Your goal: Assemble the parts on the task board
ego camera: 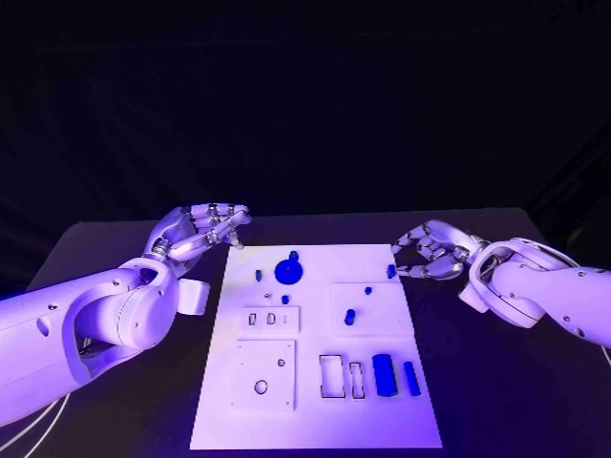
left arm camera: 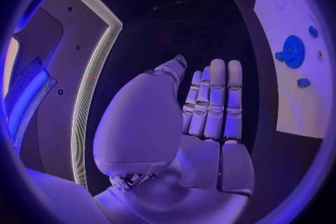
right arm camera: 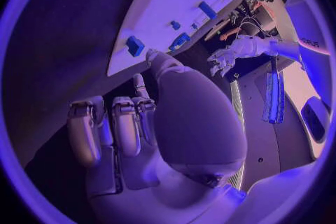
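The white task board (ego camera: 320,420) lies in the middle of the black table. A blue gear (ego camera: 290,272) stands near its far edge, with small blue pieces (ego camera: 368,289) around it. A blue cylinder (ego camera: 383,367) and a blue bar (ego camera: 411,377) lie at the near right. My left hand (ego camera: 202,229) hovers off the board's far left corner with its fingers (left arm camera: 210,101) side by side and nothing in them. My right hand (ego camera: 430,253) hangs by the far right corner, fingers (right arm camera: 126,123) loosely bent and holding nothing, close to a small blue block (right arm camera: 135,45).
Raised white sub-plates (ego camera: 271,318) and outlined slots (ego camera: 330,375) mark the board's near half. Bare black table (ego camera: 526,401) runs along both sides of the board. My left forearm (ego camera: 99,315) lies along the board's left side.
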You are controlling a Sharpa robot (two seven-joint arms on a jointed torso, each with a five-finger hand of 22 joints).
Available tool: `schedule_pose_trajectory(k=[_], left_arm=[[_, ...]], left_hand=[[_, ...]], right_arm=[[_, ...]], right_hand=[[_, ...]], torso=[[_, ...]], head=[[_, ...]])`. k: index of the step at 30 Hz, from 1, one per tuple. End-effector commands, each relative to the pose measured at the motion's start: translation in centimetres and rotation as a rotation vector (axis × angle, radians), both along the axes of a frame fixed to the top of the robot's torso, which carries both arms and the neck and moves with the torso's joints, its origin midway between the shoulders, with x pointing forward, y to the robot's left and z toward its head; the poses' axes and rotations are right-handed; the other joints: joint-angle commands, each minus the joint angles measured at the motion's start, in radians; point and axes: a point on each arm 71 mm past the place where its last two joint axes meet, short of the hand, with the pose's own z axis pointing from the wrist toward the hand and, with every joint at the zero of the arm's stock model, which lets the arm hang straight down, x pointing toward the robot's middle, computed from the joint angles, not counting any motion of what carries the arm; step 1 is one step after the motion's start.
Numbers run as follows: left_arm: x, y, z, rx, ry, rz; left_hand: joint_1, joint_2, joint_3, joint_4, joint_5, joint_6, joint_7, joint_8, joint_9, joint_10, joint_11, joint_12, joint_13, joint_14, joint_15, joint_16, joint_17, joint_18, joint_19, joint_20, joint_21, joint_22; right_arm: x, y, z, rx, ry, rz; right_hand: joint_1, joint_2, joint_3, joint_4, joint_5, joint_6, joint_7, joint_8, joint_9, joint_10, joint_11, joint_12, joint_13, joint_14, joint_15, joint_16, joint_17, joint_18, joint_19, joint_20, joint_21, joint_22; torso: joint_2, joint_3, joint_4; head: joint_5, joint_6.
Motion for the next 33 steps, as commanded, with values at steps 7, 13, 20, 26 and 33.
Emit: schedule_pose_trajectory(k=[7,13,20,26,33], left_arm=[[-0.1,-0.1,0.1,-0.011,-0.004,-0.017],[-0.1,-0.1,0.1,-0.011,-0.004,-0.017],[-0.1,0.0,0.1,-0.01,-0.004,-0.015],[-0.1,0.1,0.1,-0.009,-0.004,-0.013],[-0.1,0.1,0.1,-0.008,-0.003,-0.012]], left_hand=[[0.0,-0.001,0.007,0.0,0.0,-0.007,-0.003,-0.005,0.001,-0.004,0.0,-0.003,0.001,-0.006,-0.003,0.006,0.001,0.02,-0.007,0.0,0.006,0.001],[0.0,-0.001,0.007,0.0,0.0,-0.007,-0.003,-0.005,0.001,-0.004,0.0,-0.003,0.001,-0.006,-0.003,0.006,0.001,0.02,-0.007,0.0,0.006,0.001],[0.0,-0.001,0.007,0.0,0.0,-0.007,-0.003,-0.005,0.001,-0.004,0.0,-0.003,0.001,-0.006,-0.003,0.006,0.001,0.02,-0.007,0.0,0.006,0.001],[0.0,-0.001,0.007,0.0,0.0,-0.007,-0.003,-0.005,0.001,-0.004,0.0,-0.003,0.001,-0.006,-0.003,0.006,0.001,0.02,-0.007,0.0,0.006,0.001],[0.0,-0.001,0.007,0.0,0.0,-0.007,-0.003,-0.005,0.001,-0.004,0.0,-0.003,0.001,-0.006,-0.003,0.006,0.001,0.02,-0.007,0.0,0.006,0.001]], right_arm=[[-0.1,0.5,-0.8,-0.033,0.028,0.017],[-0.1,0.6,-1.2,-0.037,0.04,0.013],[0.0,0.8,-1.8,-0.047,0.049,0.001],[0.1,0.9,-2.1,-0.053,0.048,-0.017],[0.3,1.2,-2.2,-0.055,0.049,-0.024]], right_hand=[[-0.01,-0.003,-0.006,0.002,0.005,-0.004,0.005,-0.006,-0.002,0.102,0.006,-0.002,0.258,0.104,0.005,0.005,0.263,-0.007,0.103,0.004,0.005,0.263],[-0.014,-0.001,-0.006,0.005,0.006,-0.001,0.005,-0.005,-0.002,0.104,0.006,0.0,0.26,0.104,0.005,0.005,0.263,-0.007,0.103,0.005,0.005,0.263],[-0.016,0.006,-0.002,0.01,0.009,0.011,0.002,0.001,0.0,0.107,0.004,0.004,0.263,0.104,0.004,0.005,0.263,-0.007,0.103,0.004,0.005,0.263],[-0.019,0.015,0.006,0.015,0.011,0.024,-0.001,0.008,0.001,0.107,0.001,0.004,0.263,0.104,0.002,0.005,0.263,-0.007,0.103,0.002,0.005,0.263],[-0.026,0.026,0.021,0.023,0.015,0.041,-0.007,0.016,0.001,0.107,-0.004,0.004,0.263,0.104,-0.002,0.005,0.263,-0.007,0.103,-0.001,0.005,0.263]], torso=[[0.0,-0.0005,0.0008],[0.0,-0.0019,0.0008],[-0.001,-0.0008,0.0007],[-0.001,-0.0022,0.001],[-0.002,-0.0013,0.0001]], head=[[0.001,-0.006],[0.002,-0.01],[0.004,-0.013],[0.001,-0.017],[0.001,-0.018]])
